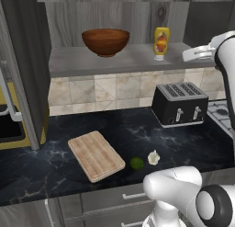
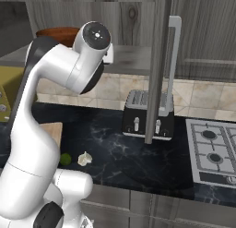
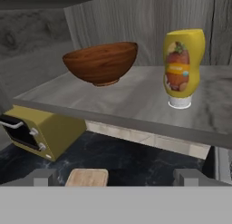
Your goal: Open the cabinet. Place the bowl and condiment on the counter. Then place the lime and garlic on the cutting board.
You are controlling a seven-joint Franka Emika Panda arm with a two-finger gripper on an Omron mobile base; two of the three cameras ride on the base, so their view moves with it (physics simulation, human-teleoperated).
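The cabinet stands open, its doors swung out at the left and right. On its grey shelf sit the reddish-brown wooden bowl and, to the right of it, the yellow condiment bottle. My gripper is open with nothing between its fingers. It hovers in front of the shelf at the right and faces both items without touching them. Down on the black counter, the cutting board lies bare, with the lime and garlic just right of it.
A black toaster stands on the counter below the shelf's right end, with a stove beyond it. A yellow toaster oven sits at the far left. The right door's long handle juts out over the toaster.
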